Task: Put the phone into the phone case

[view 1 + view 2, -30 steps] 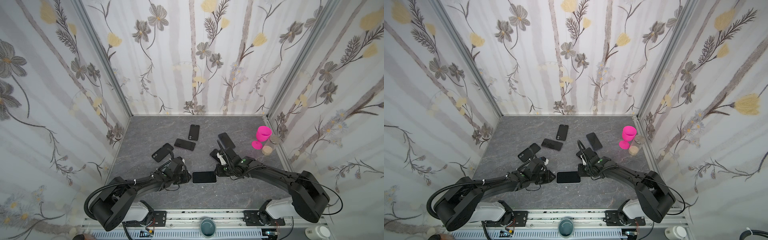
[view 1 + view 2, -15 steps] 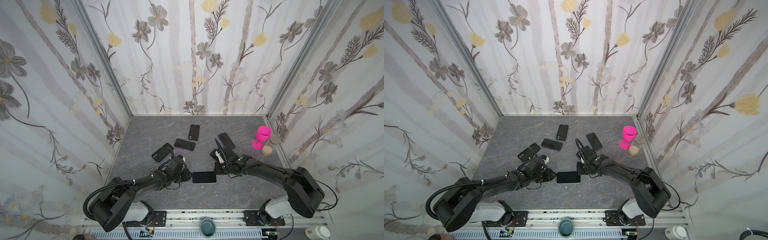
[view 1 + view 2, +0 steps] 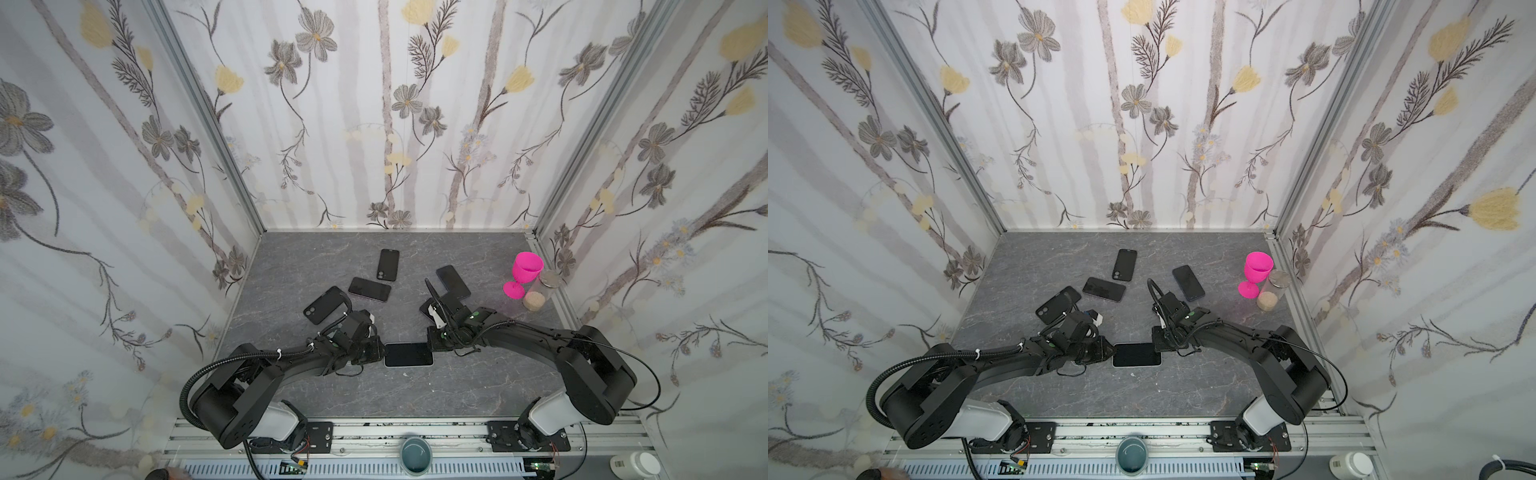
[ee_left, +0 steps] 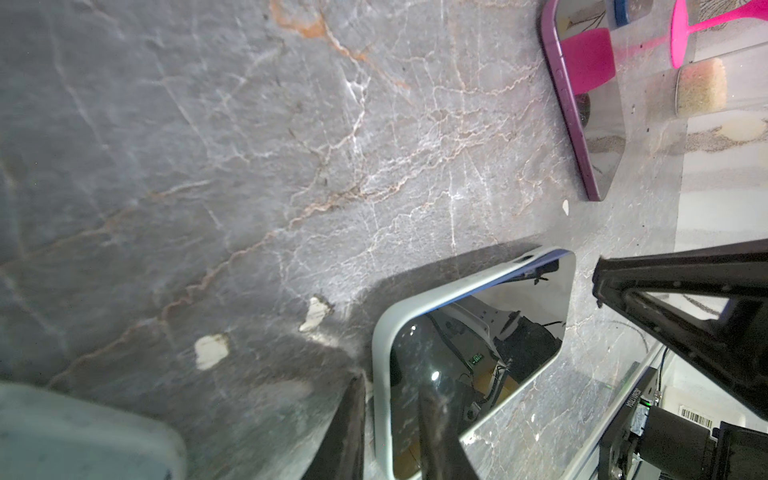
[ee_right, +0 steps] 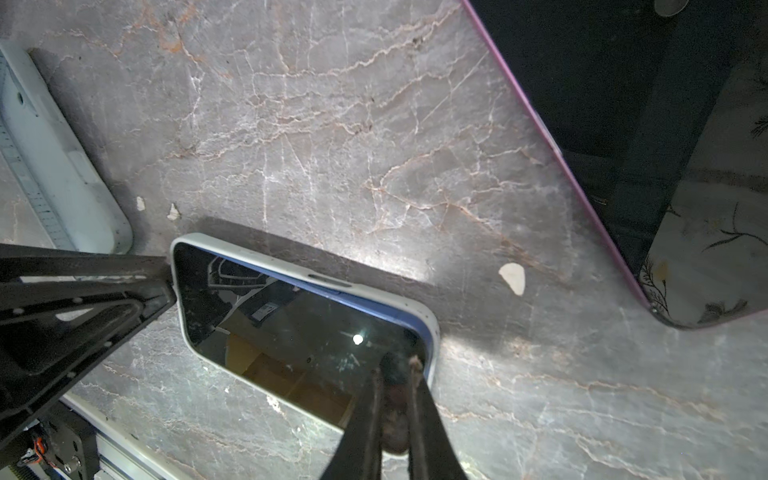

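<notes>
Both top views: phone (image 3: 408, 354) flat on the bench (image 3: 332, 257), left tool (image 3: 381, 353) and right tool (image 3: 432, 350) at its short ends; left wrist: phone inside the pale phone case (image 4: 380, 353), left jaws slightly parted astride its rim, grip unclear; right wrist: right jaws nearly together, tips on the phone's corner, empty.

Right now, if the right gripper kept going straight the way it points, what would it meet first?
The right gripper points steeply down at the phone in its white case; its tips seem to touch the near end. Beyond lies the bench.
</notes>
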